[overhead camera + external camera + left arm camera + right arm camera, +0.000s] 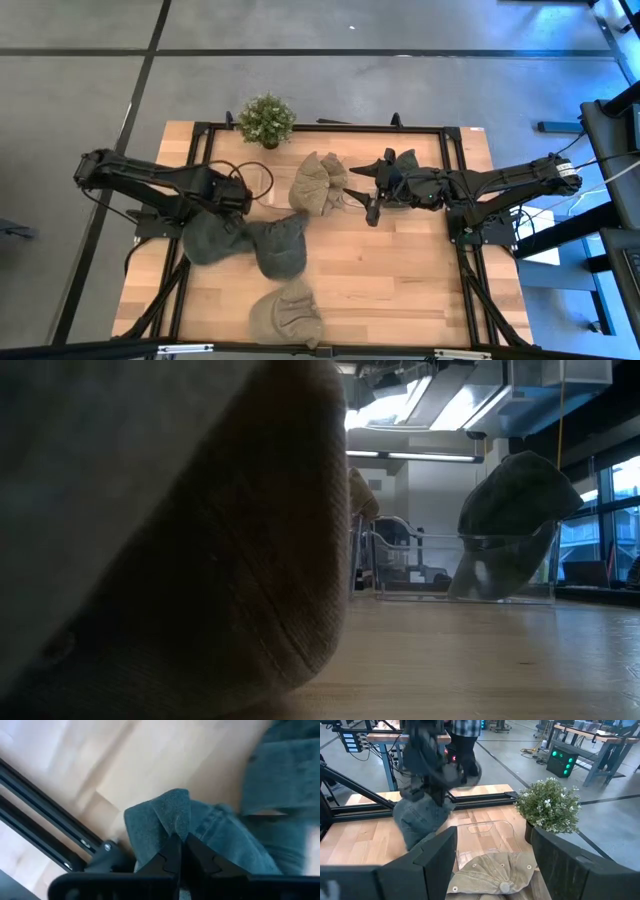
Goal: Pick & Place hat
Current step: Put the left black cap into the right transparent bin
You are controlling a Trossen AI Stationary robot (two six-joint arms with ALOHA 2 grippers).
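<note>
The dark grey-green fabric hat (212,238) is held in the air near the left edge of the light wooden counter (400,270), just beside a second grey hat (280,245) that it seems to be touching. The left gripper (238,207) is pinching a raised fold of it, jaws closed on the cloth (the left wrist view shows the fabric peaking up between the dark fingers (172,852)). So the grasp is made and the lift is under way; that move probably calls for a straight rise, since the neighbouring hat could drag along. The hat's long axis is running roughly left to right, its crumpled end pointing right; which end is the brim I cannot tell. The right gripper (372,196) is waiting at the far middle, jaws wide apart, beside a tan hat (318,183).
</note>
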